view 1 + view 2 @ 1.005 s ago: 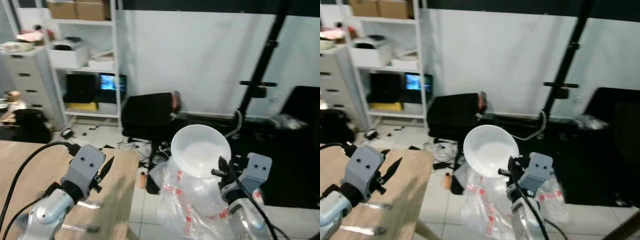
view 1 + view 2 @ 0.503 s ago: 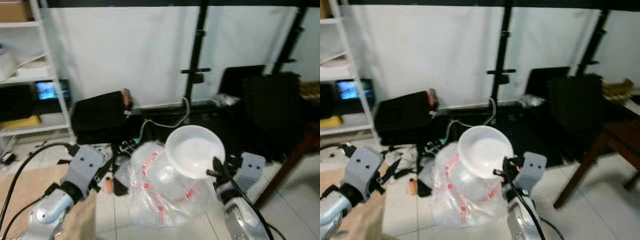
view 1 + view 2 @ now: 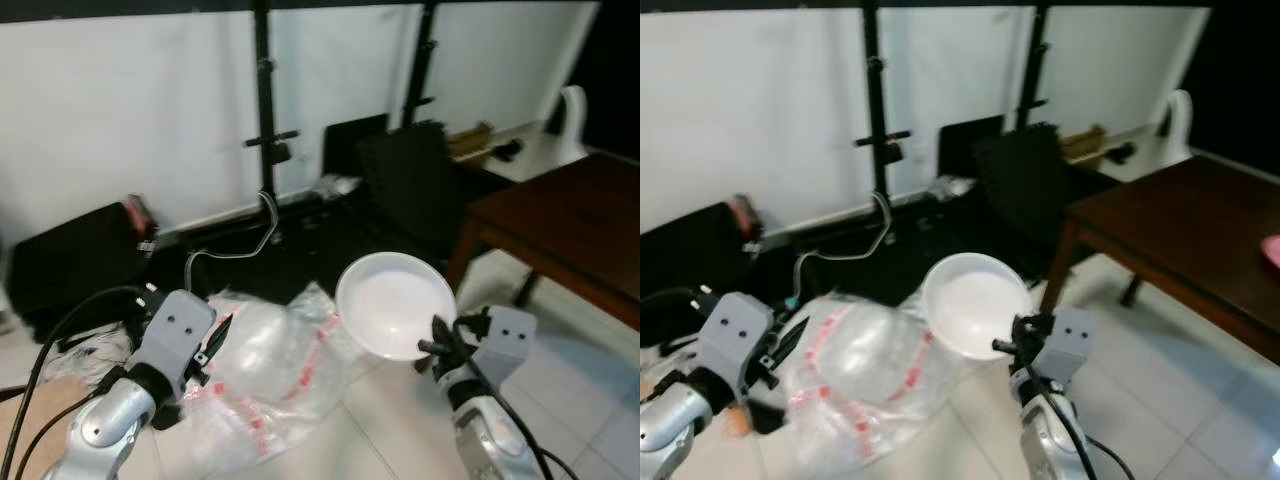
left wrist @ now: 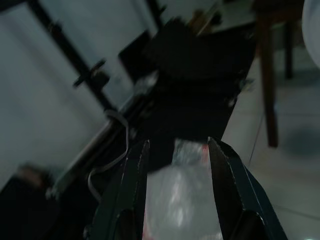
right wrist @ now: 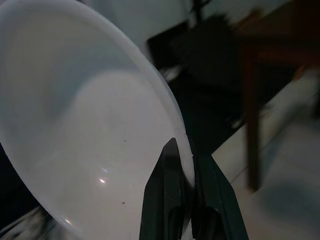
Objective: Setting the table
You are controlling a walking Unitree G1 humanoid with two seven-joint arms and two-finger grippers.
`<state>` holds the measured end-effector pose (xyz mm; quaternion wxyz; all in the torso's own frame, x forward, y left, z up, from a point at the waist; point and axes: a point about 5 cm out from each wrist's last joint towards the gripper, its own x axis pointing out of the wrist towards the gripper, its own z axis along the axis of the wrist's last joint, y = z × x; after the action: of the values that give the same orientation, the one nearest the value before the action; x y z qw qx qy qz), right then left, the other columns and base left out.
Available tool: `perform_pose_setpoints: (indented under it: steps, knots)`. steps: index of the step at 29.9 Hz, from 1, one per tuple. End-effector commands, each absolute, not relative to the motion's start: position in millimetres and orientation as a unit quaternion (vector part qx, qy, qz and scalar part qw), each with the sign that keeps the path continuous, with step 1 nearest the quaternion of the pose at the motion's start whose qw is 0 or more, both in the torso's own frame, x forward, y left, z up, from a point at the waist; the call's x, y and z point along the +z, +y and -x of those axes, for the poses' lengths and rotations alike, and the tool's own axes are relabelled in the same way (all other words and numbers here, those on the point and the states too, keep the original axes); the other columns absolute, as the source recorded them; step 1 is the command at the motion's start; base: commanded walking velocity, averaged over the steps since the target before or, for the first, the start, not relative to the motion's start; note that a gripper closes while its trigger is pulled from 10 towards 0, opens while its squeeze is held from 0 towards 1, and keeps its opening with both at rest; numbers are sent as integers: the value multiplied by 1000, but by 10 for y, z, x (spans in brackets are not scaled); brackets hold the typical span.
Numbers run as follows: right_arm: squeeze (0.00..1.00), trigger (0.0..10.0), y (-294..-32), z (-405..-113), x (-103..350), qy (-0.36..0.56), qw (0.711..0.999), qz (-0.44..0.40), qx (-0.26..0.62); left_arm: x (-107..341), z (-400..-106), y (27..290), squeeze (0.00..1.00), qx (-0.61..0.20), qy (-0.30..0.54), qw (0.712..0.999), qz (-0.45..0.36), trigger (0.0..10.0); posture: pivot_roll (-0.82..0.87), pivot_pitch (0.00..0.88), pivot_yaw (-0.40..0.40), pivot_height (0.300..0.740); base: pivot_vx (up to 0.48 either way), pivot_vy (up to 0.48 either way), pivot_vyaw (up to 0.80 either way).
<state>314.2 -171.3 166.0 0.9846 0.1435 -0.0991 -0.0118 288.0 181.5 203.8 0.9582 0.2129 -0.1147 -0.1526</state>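
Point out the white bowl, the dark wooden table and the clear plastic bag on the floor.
white bowl (image 3: pixel 392 315), left eye view, on its inner bottom.
dark wooden table (image 3: pixel 1180 235), right eye view, on its bare top.
clear plastic bag (image 3: pixel 262 350), left eye view, on its bulging middle.

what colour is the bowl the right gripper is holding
White, plain; the bowl shows best in the right wrist view, pinched at its rim by the right gripper.

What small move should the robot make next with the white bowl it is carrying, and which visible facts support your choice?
Probably a step toward the dark wooden table on its right, keeping its grip. The right gripper is shut on the rim of the white bowl, which hangs over tiled floor, not yet over the tabletop. The left gripper is open, holding nothing, above a clear plastic bag.
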Motion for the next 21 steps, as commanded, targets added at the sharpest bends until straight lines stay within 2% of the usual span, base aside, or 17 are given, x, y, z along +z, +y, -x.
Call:
perform_pose_setpoints:
  steps: [1,18,21]
  knots:
    - [0,10000,-1664,-3128,1622,-93,984,-152,-7,1985,-2867,1846,0,-148,-105,959,-219,10000,60,95,74,740,0,0,-800]
    - [0,10000,-1671,-3123,1618,-90,984,-152,-9,2010,-2952,1752,0,-142,-113,966,-185,10000,56,104,75,740,0,0,-800]
    - [0,10000,-1668,-3120,1622,-92,984,-152,-9,2032,-2976,1711,0,-144,-123,966,-178,10000,53,106,76,740,420,0,-800]
